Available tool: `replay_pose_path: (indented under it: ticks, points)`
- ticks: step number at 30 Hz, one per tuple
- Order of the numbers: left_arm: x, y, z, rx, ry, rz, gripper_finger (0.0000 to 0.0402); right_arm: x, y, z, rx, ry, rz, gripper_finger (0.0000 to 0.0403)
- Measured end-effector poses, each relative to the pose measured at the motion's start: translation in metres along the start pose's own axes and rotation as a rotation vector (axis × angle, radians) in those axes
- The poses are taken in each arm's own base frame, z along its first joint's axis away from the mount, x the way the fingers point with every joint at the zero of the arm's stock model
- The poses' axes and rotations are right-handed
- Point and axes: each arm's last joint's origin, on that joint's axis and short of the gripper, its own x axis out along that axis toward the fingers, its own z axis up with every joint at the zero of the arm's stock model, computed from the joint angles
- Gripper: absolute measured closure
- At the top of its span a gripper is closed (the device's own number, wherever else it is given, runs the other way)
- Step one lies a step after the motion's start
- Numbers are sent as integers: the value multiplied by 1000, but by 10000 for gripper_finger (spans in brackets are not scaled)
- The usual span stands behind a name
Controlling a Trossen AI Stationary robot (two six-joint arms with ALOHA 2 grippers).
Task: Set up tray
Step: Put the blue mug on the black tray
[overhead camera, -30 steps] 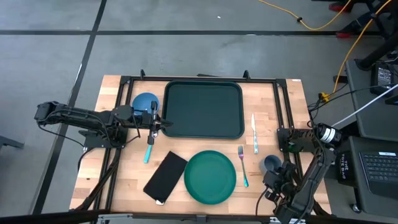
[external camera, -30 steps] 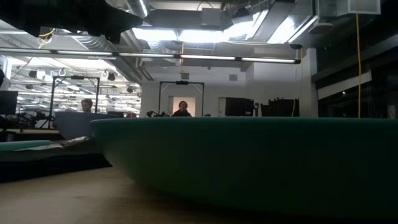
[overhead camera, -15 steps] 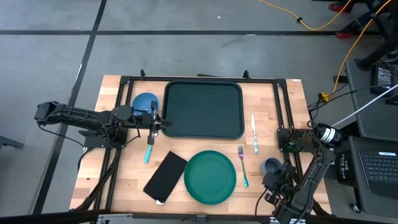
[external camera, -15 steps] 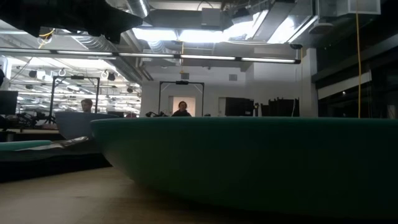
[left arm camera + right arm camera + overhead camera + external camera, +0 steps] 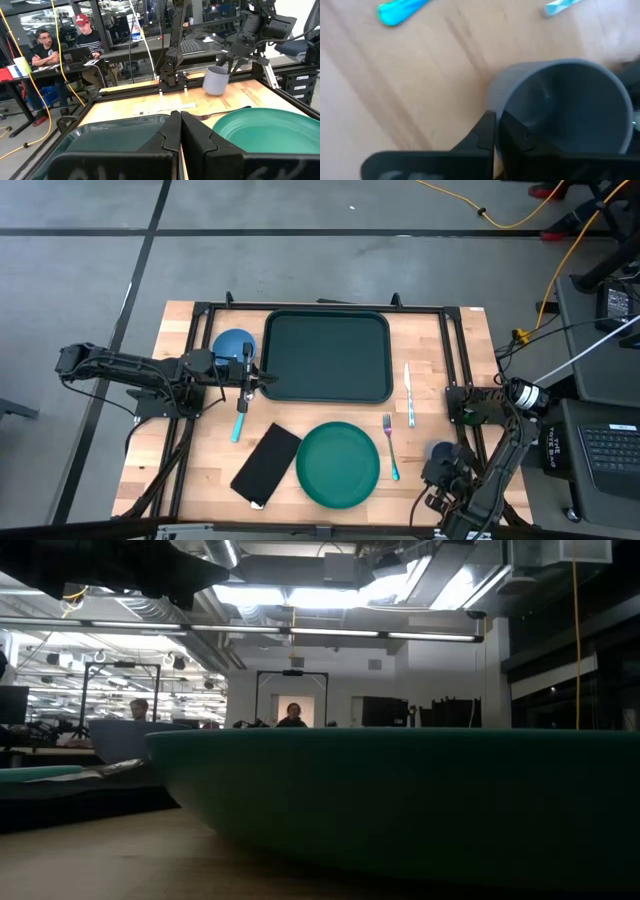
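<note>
The grey cup (image 5: 560, 107) is pinched at its rim by the right gripper (image 5: 495, 131) — the left gripper (image 5: 180, 131) is kept pressed together at the tray (image 5: 327, 356) edge

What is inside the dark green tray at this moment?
Nothing shows inside the tray: its floor is bare in the high view. The left gripper sits shut at its near-left corner, hiding that bit of rim. The plate, fork and knife lie outside it.

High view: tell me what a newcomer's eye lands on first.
The large dark green tray at the table's far middle, holding nothing, and the round green plate near the front edge. Next, the right tool at the front right corner, gripping the rim of a grey cup. The left tool sits shut at the tray's left edge, beside a blue bowl.
</note>
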Motion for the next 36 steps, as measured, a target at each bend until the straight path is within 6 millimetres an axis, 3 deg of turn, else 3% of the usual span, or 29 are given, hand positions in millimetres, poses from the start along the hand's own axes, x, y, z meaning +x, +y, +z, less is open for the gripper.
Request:
replay_pose_path:
  ticks: [8, 16, 26, 36]
  points:
    - [0, 0, 0, 0, 0, 0, 400, 0, -1, 3, 5, -5, -16, 392]
    - [0, 0, 1, 37, -8, 2, 400, -11, -12, 29, 32, -35, 4, 392]
    - [0, 0, 1, 35, -8, 4, 400, -56, -62, 71, 14, -117, 136, 392]
    - [0, 2, 4, 12, -38, 65, 400, -71, -118, 115, -163, -222, 187, 392]
